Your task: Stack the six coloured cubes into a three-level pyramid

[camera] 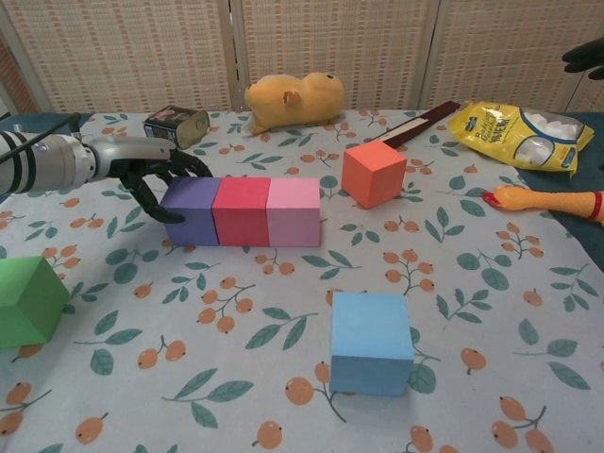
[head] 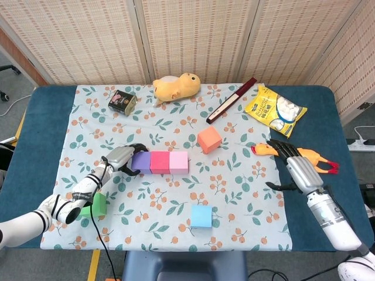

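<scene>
Purple [head: 141, 161], red [head: 160, 162] and pink [head: 179, 162] cubes stand in a touching row mid-table. In the chest view, purple [camera: 192, 212], red [camera: 242, 211] and pink [camera: 293, 211] run left to right. My left hand [head: 120, 157] [camera: 151, 170] lies at the purple cube's left end, with its thumb in front of the cube and its curved fingers behind it. The orange cube [head: 209, 140] [camera: 374, 174] sits alone behind and right of the row. The blue cube [head: 201, 216] [camera: 370, 342] is near the front edge. The green cube [head: 98, 205] [camera: 28, 300] is front left, by my left forearm. My right hand [head: 296, 167] hovers with its fingers spread at the right, empty.
Along the back lie a small tin [head: 122, 100], a yellow plush toy [head: 176, 86], a dark red stick [head: 231, 99] and a yellow snack bag [head: 275, 110]. A rubber chicken [head: 319, 159] lies just behind my right hand. The floral cloth [head: 152, 193] covers the table's middle.
</scene>
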### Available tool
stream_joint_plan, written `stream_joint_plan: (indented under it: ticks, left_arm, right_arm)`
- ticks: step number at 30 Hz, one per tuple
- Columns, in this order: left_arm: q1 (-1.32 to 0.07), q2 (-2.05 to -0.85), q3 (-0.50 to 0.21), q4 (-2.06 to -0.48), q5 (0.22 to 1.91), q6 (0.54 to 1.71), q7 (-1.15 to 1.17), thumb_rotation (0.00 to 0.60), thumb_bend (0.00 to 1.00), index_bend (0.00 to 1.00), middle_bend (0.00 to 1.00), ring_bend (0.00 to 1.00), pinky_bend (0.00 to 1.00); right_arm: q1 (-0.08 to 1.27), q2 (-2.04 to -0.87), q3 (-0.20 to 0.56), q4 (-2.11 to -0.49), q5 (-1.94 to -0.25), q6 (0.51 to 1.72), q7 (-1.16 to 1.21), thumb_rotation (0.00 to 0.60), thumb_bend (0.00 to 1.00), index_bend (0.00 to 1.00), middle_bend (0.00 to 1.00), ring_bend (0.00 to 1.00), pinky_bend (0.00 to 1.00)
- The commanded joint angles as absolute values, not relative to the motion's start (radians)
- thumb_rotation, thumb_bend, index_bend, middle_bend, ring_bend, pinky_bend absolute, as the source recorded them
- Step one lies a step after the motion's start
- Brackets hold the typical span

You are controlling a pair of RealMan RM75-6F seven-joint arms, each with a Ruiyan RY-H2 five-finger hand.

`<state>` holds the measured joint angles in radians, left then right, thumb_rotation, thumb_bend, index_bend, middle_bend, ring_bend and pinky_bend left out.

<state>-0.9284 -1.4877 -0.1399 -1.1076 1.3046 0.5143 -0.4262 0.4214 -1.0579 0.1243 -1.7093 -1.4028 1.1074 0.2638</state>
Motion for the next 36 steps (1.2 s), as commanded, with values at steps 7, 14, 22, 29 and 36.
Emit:
stream_joint_plan:
  ticks: [7, 14, 22, 29, 36]
  left_arm:
    - [-0.928, -1.49, -0.146, -1.102, 1.289, 0.513, -0.416, 0.6, 0.31, 0.21, 0.1, 0.13, 0.21]
    - [-0.93, -1.487, -0.146, -1.113, 1.288, 0.511, -0.405, 0.6, 0.31, 0.2, 0.1, 0.14, 0.21]
    - [-0.932, -1.495, -0.152, -1.106, 1.275, 0.51, -0.396, 0.6, 0.31, 0.2, 0.1, 0.14, 0.21]
    - [-0.934, -1.495, -0.153, -1.112, 1.271, 0.504, -0.388, 0.6, 0.31, 0.2, 0.1, 0.14, 0.21]
    - [-0.928, -1.489, -0.153, -1.124, 1.269, 0.51, -0.384, 0.6, 0.31, 0.1, 0.02, 0.07, 0.2]
  right_arm:
    - [0.42, -1.057, 0.124, -1.708, -1.404, 1.109, 0.266, 0.6, 0.08, 0.0, 0.04, 0.0, 0.05]
    - [0.418, -1.057, 0.124, -1.705, -1.404, 1.111, 0.268, 0.6, 0.08, 0.0, 0.04, 0.0, 0.05]
    - [0.416, -1.055, 0.123, -1.703, -1.404, 1.111, 0.27, 0.6, 0.08, 0.0, 0.04, 0.0, 0.05]
    - [0.415, -1.055, 0.124, -1.701, -1.403, 1.111, 0.274, 0.6, 0.08, 0.0, 0.04, 0.0, 0.05]
    - [0.414, -1.054, 0.125, -1.701, -1.404, 1.114, 0.277, 0.6, 0.08, 0.0, 0.04, 0.0, 0.05]
